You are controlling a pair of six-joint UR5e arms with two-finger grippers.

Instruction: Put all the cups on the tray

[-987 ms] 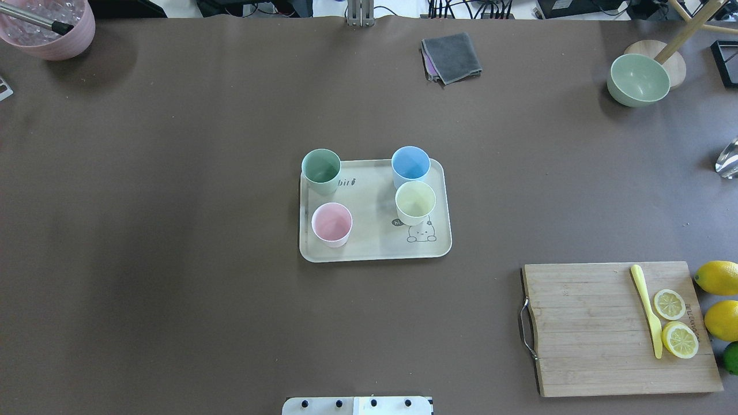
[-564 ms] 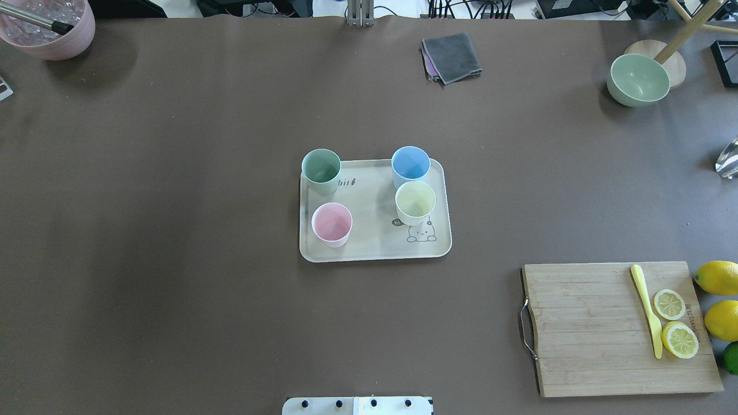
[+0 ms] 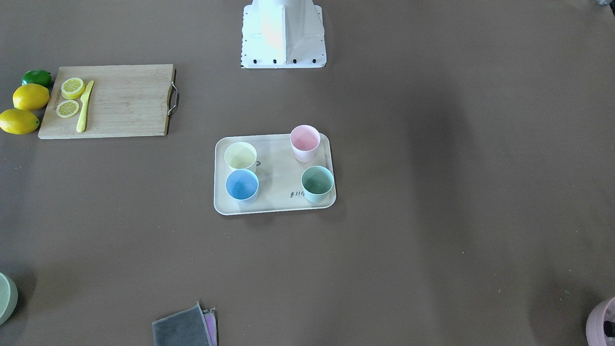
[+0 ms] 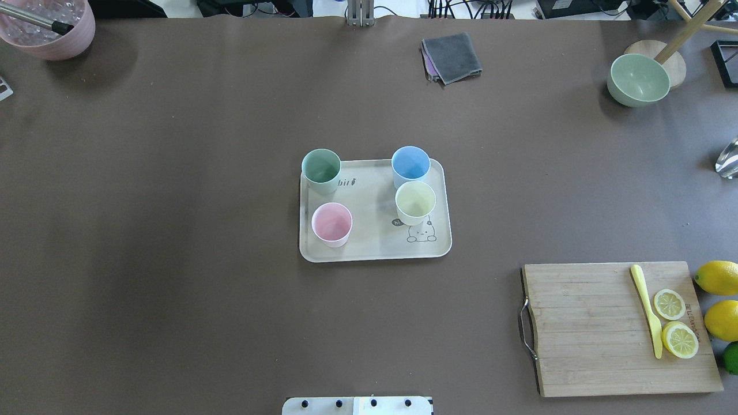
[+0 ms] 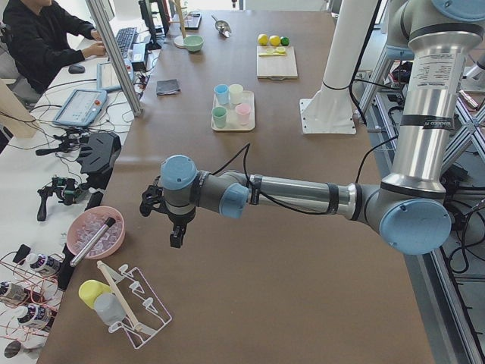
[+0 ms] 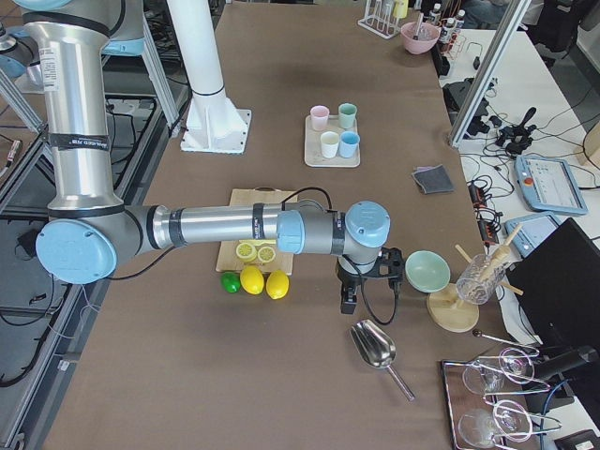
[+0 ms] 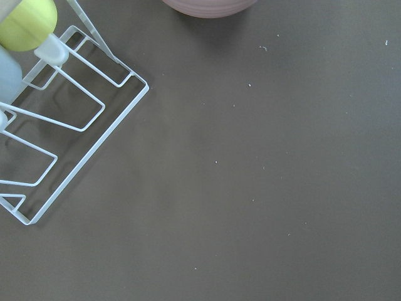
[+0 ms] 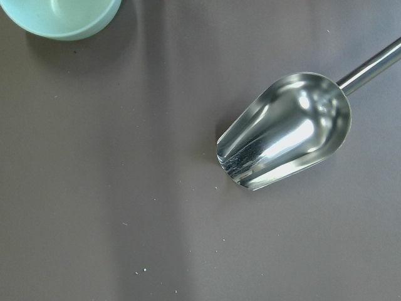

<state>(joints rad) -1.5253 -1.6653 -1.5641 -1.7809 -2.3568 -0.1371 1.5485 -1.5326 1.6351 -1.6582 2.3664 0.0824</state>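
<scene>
Standing upright on the tray (image 3: 278,168) in the front-facing view are all four cups, matte, tapered and handleless: yellow cup (image 3: 240,156) and blue cup (image 3: 242,185) close together on the robot's right side, pink cup (image 3: 305,142) and green cup (image 3: 317,183) apart on its left. The cream tray, with rounded corners and a raised rim, lies mid-table. No arm shows here.

Overhead, the same layout appears, and the rabbit print (image 4: 421,231), hidden from the front, shows just beside the yellow cup.

From the left end, the left gripper (image 5: 174,236) hangs over bare table near a pink pot (image 5: 95,231) and a wire rack (image 5: 129,307), well apart from the tray; whether its fingers are parted cannot be told.

From the right end, the right gripper (image 6: 349,302) hangs between the lemons (image 6: 264,281) and a green bowl (image 6: 429,270), above a scoop (image 6: 375,345); its fingers cannot be judged either.

The left wrist camera sees only the rack and the pot's edge, with no fingers in frame.

The right wrist camera shows the scoop and the bowl's rim, again without fingers.
</scene>
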